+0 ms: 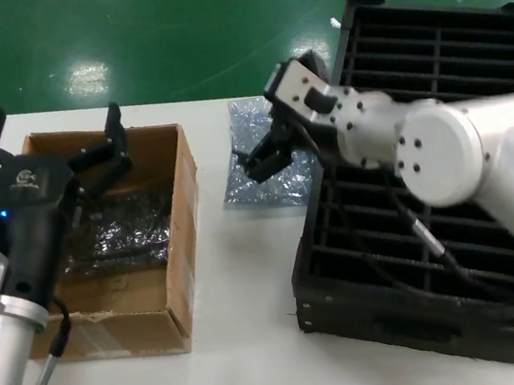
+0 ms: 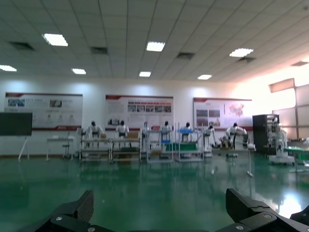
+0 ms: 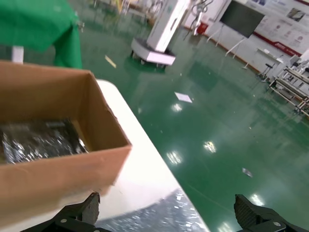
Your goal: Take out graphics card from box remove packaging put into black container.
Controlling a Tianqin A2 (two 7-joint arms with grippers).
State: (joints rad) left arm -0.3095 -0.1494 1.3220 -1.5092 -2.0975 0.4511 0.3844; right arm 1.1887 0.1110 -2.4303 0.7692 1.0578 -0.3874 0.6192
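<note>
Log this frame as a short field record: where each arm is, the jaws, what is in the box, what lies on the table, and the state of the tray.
left gripper: over the box, jaws open
right gripper: over the silver bag, jaws open, holding nothing
box contents: shiny bagged boards
silver bag: flat on the table, between box and black tray
tray: visible slots empty

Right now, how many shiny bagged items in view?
2: one inside the box at, one flat on the table at under the right gripper. More may be hidden.
</note>
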